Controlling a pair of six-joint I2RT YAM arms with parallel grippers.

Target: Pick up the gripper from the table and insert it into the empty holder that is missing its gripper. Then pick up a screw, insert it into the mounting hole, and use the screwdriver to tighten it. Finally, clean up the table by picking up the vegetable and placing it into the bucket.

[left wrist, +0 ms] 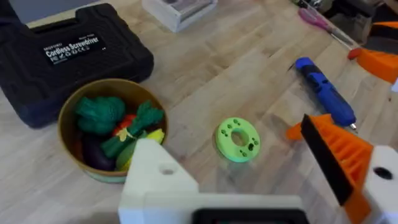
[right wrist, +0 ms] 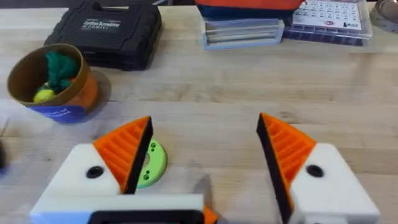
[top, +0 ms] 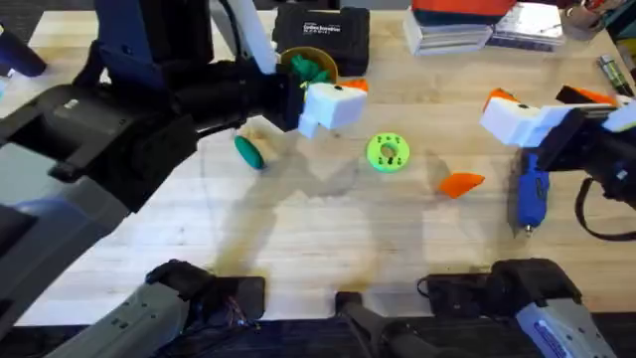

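Observation:
The gripper (top: pixel 460 183), seen as an orange wedge, lies on the table (top: pixel 298 229) right of centre. The blue screwdriver (top: pixel 532 194) (left wrist: pixel 323 90) lies just right of it, under my right gripper (top: pixel 517 114) (right wrist: pixel 205 162), which is open with nothing between its orange pads. My left gripper (top: pixel 333 104) (left wrist: pixel 249 180) hovers open and empty in front of the bucket (top: pixel 310 62) (left wrist: pixel 112 134) (right wrist: pixel 53 81), which holds toy foods. The dark green vegetable (top: pixel 248 151) lies on the table near the left arm. The holder is the bare white finger mount on my left gripper; the screw is out of view.
A lime-green disc with holes (top: pixel 388 152) (left wrist: pixel 237 138) (right wrist: pixel 152 163) sits mid-table. A black screwdriver case (top: pixel 323 32) (left wrist: pixel 68 56) stands behind the bucket. Boxes (top: pixel 477 25) are stacked at the back right, and pink-handled scissors (left wrist: pixel 317 18) lie near them.

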